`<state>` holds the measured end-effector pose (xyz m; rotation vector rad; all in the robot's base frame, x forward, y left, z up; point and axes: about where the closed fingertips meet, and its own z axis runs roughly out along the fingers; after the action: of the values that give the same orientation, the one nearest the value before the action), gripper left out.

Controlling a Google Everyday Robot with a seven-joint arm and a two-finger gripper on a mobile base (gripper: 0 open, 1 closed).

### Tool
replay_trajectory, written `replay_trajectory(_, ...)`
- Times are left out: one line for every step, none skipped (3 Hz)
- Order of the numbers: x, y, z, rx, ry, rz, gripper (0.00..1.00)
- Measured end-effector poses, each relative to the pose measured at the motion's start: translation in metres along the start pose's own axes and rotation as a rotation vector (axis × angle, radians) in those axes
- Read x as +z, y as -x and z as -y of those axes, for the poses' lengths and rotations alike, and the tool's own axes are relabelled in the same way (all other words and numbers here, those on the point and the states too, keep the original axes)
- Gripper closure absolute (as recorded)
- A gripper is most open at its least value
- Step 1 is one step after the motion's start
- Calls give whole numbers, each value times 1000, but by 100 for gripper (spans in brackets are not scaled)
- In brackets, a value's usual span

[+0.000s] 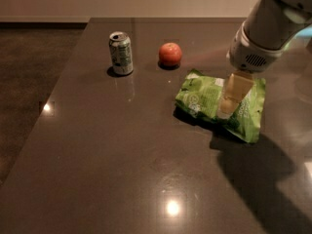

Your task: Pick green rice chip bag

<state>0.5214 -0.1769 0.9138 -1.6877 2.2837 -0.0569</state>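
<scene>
The green rice chip bag lies flat on the dark table, right of centre, lime green with a white label patch and a round logo. My gripper hangs from the white arm at the upper right and is directly over the middle of the bag, its pale finger pointing down close to the bag's surface. The finger hides part of the bag's label.
A green-and-white drink can stands upright at the back left. A red apple sits behind the bag. The table's left edge runs diagonally, with floor beyond. The arm's shadow falls at the front right.
</scene>
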Motion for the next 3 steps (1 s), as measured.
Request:
replay_trajectory(26, 6, 0, 5, 18, -15, 0)
replay_trajectory(42, 7, -3, 4, 37, -33, 0)
replay_trajectory(55, 6, -7, 0, 61, -49, 18)
